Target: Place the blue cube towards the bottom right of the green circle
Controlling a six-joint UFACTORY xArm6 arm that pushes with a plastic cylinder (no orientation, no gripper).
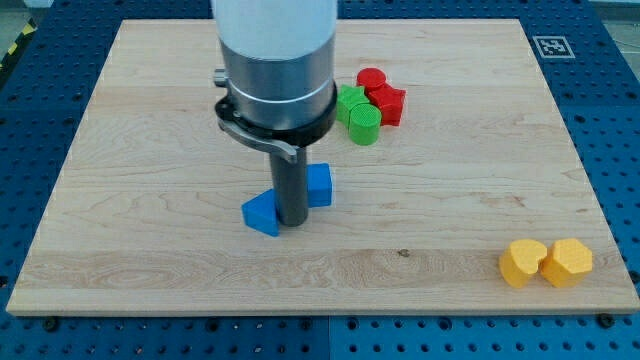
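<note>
— Rod work on the maple-grained board [150, 120]: where does my tip [292, 222] stand?

— Between the blue cube [318, 185] and a blue wedge-shaped block [262, 213], touching both by the look of it — no claw here, just a bare dark rod

— And the green circle [364, 126]?

— Up to the view's right, smooth-sided, beside red blocks [383, 94]; the cube likely needs nudging rightward

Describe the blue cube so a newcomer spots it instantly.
Start at the dark rod near the wooden board's middle. My tip sits between two blue blocks. The blue cube is the squarer one on the view's right; the blue wedge-like block lies left.
</note>
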